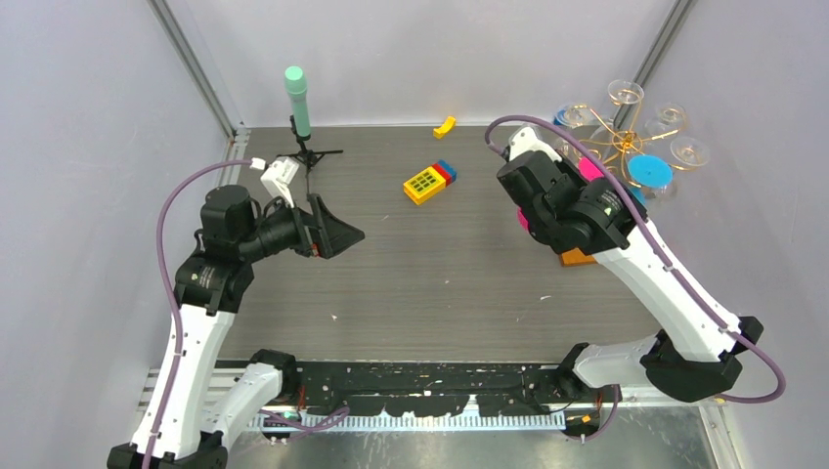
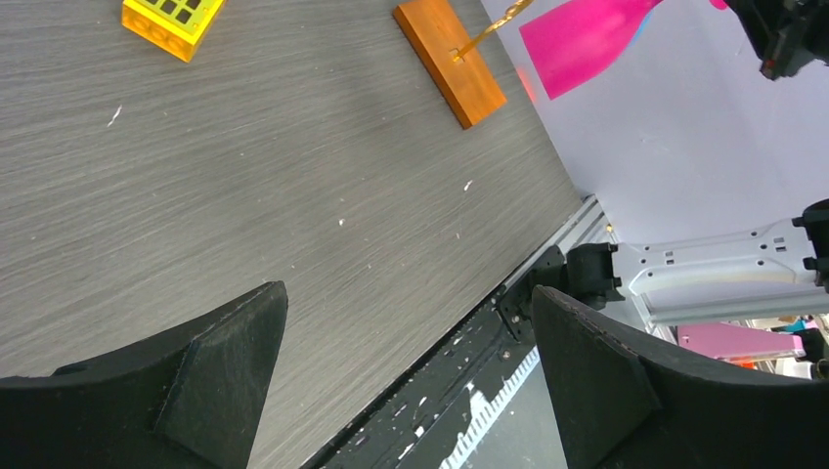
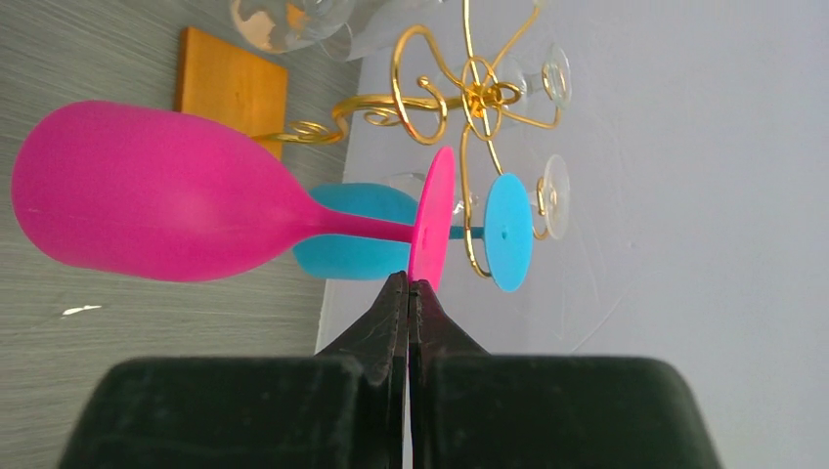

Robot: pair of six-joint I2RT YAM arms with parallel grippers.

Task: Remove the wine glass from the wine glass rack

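While the left gripper (image 2: pixel 409 293) hangs wide open at left, the right gripper (image 3: pixel 408 283) pinches the pink wine glass (image 3: pixel 147 195) by its foot rim, just beside the wine glass rack (image 3: pixel 479 98) at far right.

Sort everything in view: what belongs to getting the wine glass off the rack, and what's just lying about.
Job: gold wire wine glass rack on orange-brown wooden base; pink wine glass; right gripper pinching its foot.
Lying about: yellow gridded toy block; small yellow curved piece; mint-green microphone on black tripod.
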